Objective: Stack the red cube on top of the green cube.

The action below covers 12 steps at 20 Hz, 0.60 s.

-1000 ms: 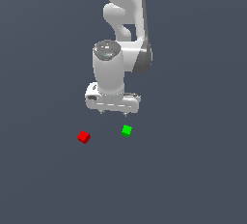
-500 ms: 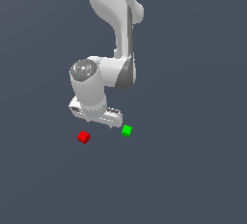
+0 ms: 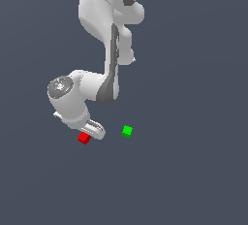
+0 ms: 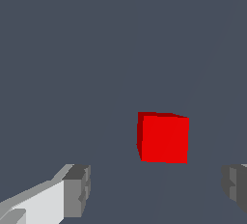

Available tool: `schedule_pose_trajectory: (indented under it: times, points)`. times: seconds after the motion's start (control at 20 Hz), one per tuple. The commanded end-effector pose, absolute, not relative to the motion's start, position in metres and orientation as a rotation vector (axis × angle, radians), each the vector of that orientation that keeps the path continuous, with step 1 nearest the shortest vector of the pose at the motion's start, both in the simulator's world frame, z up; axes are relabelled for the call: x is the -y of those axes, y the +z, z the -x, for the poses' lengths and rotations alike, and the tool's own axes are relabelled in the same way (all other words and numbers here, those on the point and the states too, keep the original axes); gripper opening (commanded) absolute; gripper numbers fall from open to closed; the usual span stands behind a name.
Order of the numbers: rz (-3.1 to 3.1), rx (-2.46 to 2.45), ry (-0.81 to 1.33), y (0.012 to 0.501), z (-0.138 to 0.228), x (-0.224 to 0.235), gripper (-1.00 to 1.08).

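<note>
Exterior view, one red cube (image 3: 84, 138), one green cube (image 3: 127, 131) (apart)

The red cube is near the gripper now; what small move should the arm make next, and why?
Probably lower a little further so the fingers straddle the red cube, then close. In the wrist view the gripper is open, the cube sits between and beyond the fingertips, ungrasped. The green cube waits apart.

No text, label, brand, number or sign can be read in either view. The small bright red cube (image 4: 164, 137), the small bright green cube (image 3: 127, 131) and the glossy white robot arm (image 3: 104, 20) all show plain, unmarked faces.
</note>
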<state>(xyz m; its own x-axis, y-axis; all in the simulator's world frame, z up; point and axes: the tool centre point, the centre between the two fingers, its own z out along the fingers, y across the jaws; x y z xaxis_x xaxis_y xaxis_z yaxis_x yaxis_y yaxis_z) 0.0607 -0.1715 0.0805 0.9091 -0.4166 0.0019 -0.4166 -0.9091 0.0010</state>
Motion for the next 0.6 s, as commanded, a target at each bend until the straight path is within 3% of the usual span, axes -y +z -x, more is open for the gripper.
schedule_pose_trajectory:
  times: [0.0, 0.55]
  points:
    - [-3.060, 0.707, 0.002, 0.075, -0.063, 0.181, 1.00]
    - [-3.052, 0.741, -0.001, 0.066, -0.064, 0.191, 1.00]
